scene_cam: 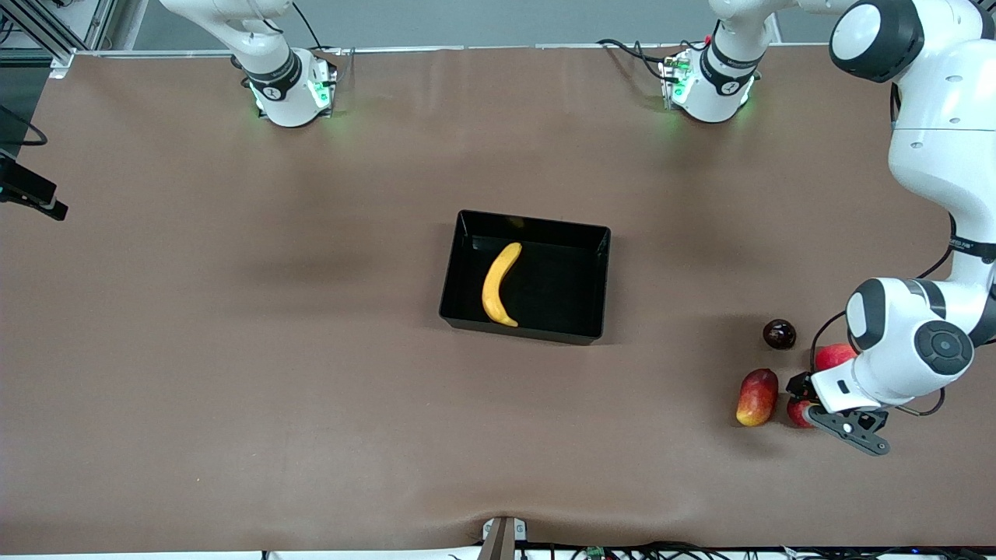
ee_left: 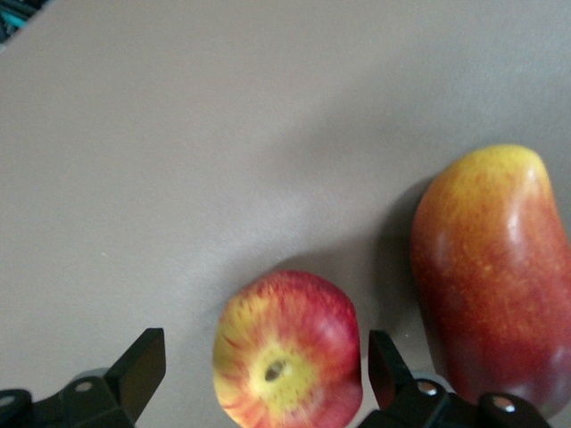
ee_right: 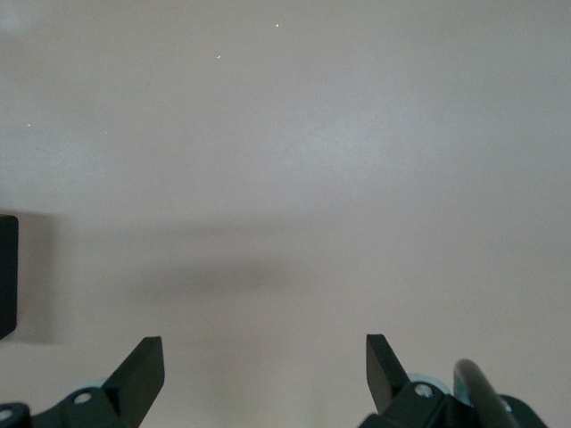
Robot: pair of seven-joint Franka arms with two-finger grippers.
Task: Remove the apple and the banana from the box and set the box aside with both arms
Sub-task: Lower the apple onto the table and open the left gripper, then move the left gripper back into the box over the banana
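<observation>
A shallow rectangular box of glossy black plastic with low walls sits at the middle of the matte brown worktop, and serves as the landmark here. Inside it, along the wall toward the right arm's end, lies a long curved yellow banana with a smooth skin, its ends pointing toward and away from the front camera.

The other fruits are clustered well apart from the box, toward the left arm's end of the worktop and nearer to the front camera. The left end effector is low over a small round apple, red with yellowish streaks fanning out from a stem dimple; its black fingers stand spread wide on either side of the apple, with a gap showing on each side, so it is open and grips nothing. Just beside the apple, on the side facing the box, lies an oblong mango, smooth and shiny, red shading to yellow. A plain red round fruit and a small dark glossy round fruit rest close by.

The right end effector hangs open over bare worktop with nothing between its fingers; that arm waits.
</observation>
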